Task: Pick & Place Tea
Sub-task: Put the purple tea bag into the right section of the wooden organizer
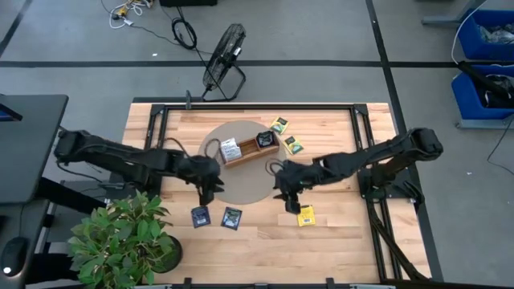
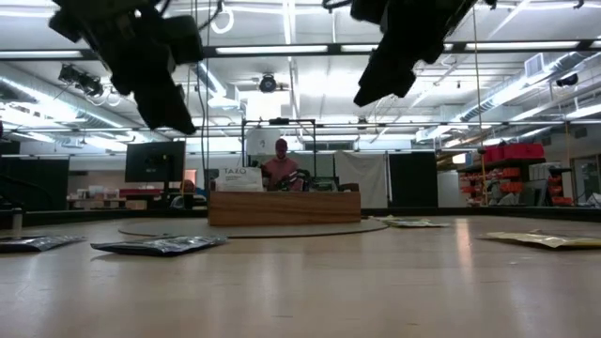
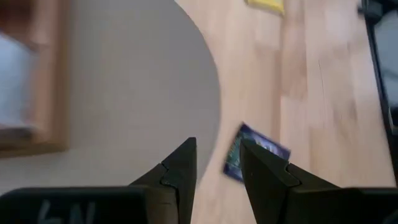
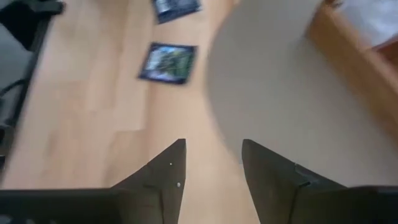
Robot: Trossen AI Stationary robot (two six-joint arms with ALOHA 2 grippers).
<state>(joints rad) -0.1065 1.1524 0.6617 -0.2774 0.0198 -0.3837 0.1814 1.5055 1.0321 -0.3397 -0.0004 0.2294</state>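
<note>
A wooden tray stands on a round grey mat, holding a white tea packet and a dark one. Two green-yellow packets lie flat beyond the tray. Two dark navy packets and a yellow one lie flat near the front. My left gripper hovers open over the mat's near-left rim, with a navy packet showing past its fingertips. My right gripper hovers open above the mat's near-right rim, just far-left of the yellow packet. Both grippers hang well above the table in the low view.
A potted plant stands at the near left corner, close to the left arm. A black fan lies on the floor behind the table. Bare wood stretches along the near edge. A person shows far behind the tray.
</note>
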